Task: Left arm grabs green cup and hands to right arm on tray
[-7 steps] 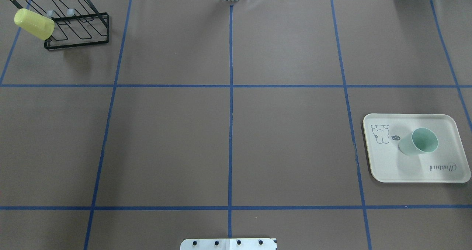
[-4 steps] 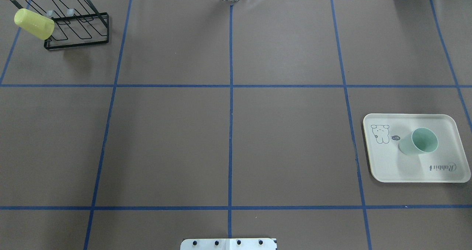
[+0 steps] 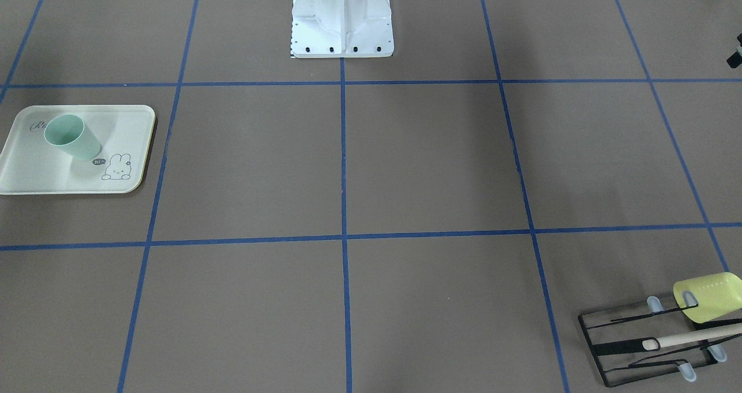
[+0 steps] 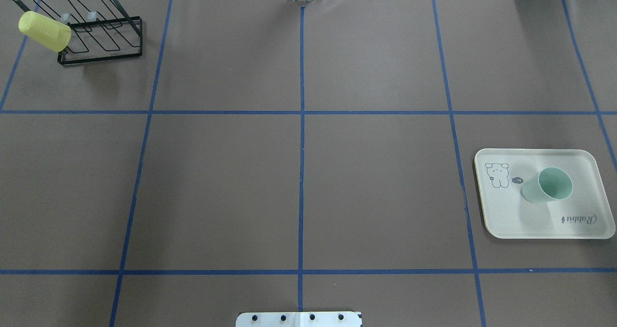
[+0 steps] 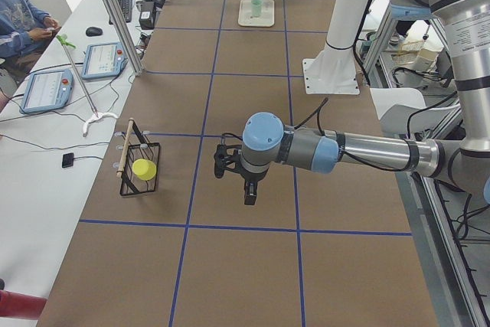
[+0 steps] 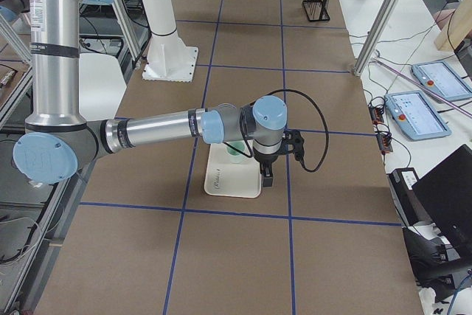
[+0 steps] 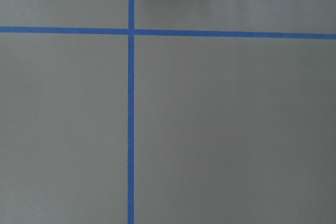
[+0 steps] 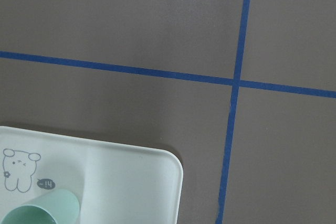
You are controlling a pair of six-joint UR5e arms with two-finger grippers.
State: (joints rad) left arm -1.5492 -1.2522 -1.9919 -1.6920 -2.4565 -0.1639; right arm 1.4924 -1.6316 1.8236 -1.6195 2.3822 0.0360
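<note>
The green cup point(image 4: 549, 186) stands upright on the tray point(image 4: 506, 221) at the table's right side. Both also show in the front view, cup point(image 3: 71, 138) and tray point(image 3: 35, 178), and in the right wrist view, cup point(image 8: 42, 212) and tray point(image 8: 131, 182). The left gripper point(image 5: 249, 191) shows only in the exterior left view, hanging above bare table beside the rack; it is open. The right gripper point(image 6: 266, 175) shows only in the exterior right view, hanging over the tray's edge next to the cup point(image 6: 234, 156); it is open.
A yellow-green cup point(image 4: 45, 31) hangs on a black wire rack point(image 4: 103, 40) at the far left corner. The white robot base point(image 3: 342, 22) stands at the near middle edge. Blue tape lines grid the brown table. An operator sits beyond the table in the exterior left view.
</note>
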